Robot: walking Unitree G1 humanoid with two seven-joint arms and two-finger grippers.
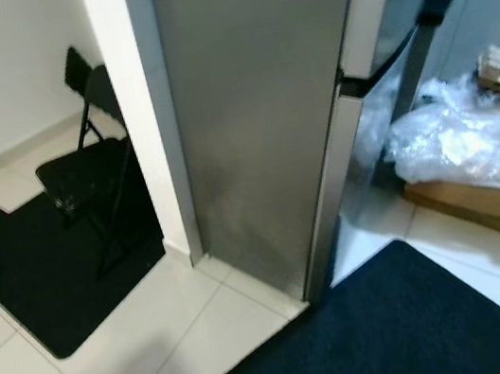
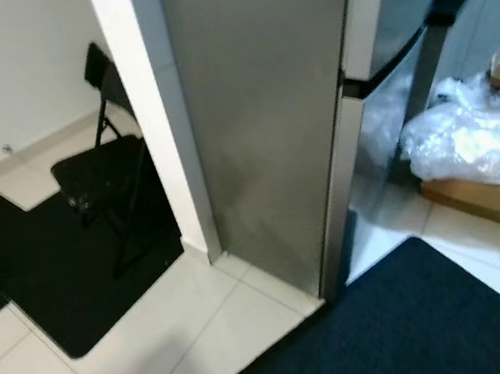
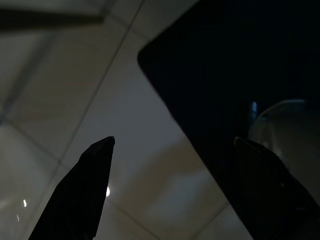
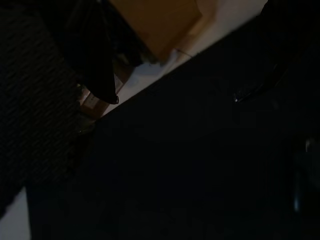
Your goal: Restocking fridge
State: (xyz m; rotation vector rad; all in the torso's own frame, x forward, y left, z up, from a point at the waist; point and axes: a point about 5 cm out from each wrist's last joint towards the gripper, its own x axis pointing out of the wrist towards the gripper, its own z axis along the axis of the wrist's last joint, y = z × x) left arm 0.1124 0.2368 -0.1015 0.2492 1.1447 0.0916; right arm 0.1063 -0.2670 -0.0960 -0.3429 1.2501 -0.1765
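The left gripper (image 3: 172, 145) is pointed down toward the floor, and its two black fingers (image 3: 80, 190) are held wide apart with nothing between them. The right gripper (image 4: 170, 100) is hung low in deep shade; one dark finger (image 4: 95, 65) is made out against a lighter patch, the other is barely traced, and their spread cannot be judged.

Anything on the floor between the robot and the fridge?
Nothing visible blocks the way. The fridge stands straight ahead, its steel side facing the camera, with the dark rug running up to its corner. The cardboard box under plastic wrap sits off to the right, the folding chair off to the left.
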